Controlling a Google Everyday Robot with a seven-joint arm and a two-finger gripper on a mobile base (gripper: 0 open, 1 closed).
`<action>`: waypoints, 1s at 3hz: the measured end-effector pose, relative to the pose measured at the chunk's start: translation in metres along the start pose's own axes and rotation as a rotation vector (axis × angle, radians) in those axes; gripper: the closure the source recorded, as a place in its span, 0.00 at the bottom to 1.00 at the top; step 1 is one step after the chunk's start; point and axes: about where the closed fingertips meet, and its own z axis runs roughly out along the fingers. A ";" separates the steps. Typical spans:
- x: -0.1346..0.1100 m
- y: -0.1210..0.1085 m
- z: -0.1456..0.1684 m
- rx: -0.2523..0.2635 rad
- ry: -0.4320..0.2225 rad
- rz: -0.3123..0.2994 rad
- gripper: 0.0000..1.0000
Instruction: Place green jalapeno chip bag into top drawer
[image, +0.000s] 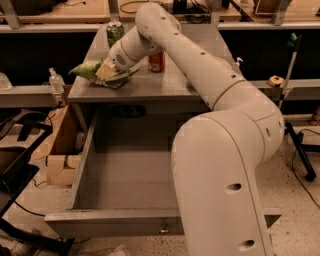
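Note:
The green jalapeno chip bag (86, 69) is at the front left of the cabinet top (165, 82), its crumpled end sticking out to the left. My gripper (109, 74) is at the bag's middle, shut on it, low over the surface. The top drawer (110, 222) is pulled wide open below and in front of the cabinet, grey and deep, with a small metal knob (163, 229) on its front panel. My big white arm covers the drawer's right half.
A green-patterned drink can (115, 33) stands at the back left of the cabinet top, and a red can (156, 61) stands behind my wrist. A clear bottle (56, 81) is on a shelf to the left. A cardboard box (60, 150) sits left of the drawer.

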 end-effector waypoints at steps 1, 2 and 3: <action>-0.001 0.000 -0.001 0.000 0.000 0.000 1.00; -0.001 0.000 -0.001 0.000 0.000 0.000 1.00; -0.001 0.000 -0.001 0.000 0.000 0.000 1.00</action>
